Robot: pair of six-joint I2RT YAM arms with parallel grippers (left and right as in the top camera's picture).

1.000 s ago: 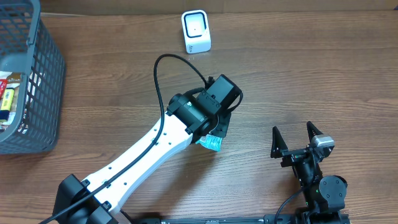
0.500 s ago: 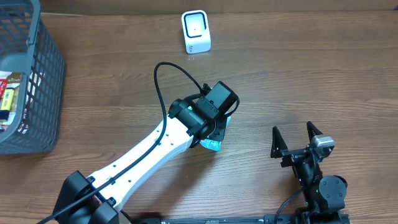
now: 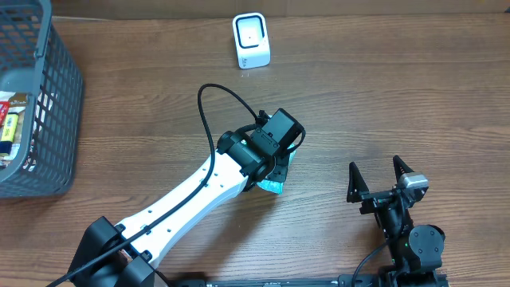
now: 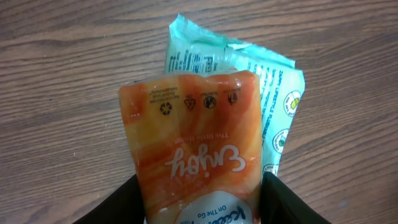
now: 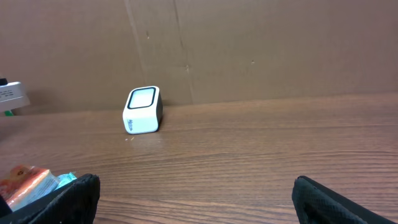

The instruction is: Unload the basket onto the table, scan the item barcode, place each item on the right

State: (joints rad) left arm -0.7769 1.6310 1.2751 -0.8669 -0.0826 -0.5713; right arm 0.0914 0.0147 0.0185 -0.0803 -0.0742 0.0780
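Observation:
An orange pouch (image 4: 193, 143) printed "Enjoy" sits between the black fingers (image 4: 283, 202) of my left gripper (image 4: 200, 202), which is shut on it. Behind the pouch a teal packet (image 4: 273, 93) lies on the wooden table; one corner of it (image 3: 273, 186) shows under the left arm in the overhead view. The white scanner (image 3: 251, 40) stands at the far edge of the table, well beyond the left gripper, and also shows from the right wrist as the scanner (image 5: 143, 110). My right gripper (image 3: 381, 177) rests open at the near right, with nothing in it.
A grey mesh basket (image 3: 52, 104) with several packaged items stands at the far left. A brown cardboard wall (image 5: 249, 43) backs the table behind the scanner. The left arm's black cable (image 3: 215, 88) loops above its wrist.
The left wrist has shifted slightly toward the near edge, over the teal packet, with the orange pouch still in its grip. The right arm has not moved.

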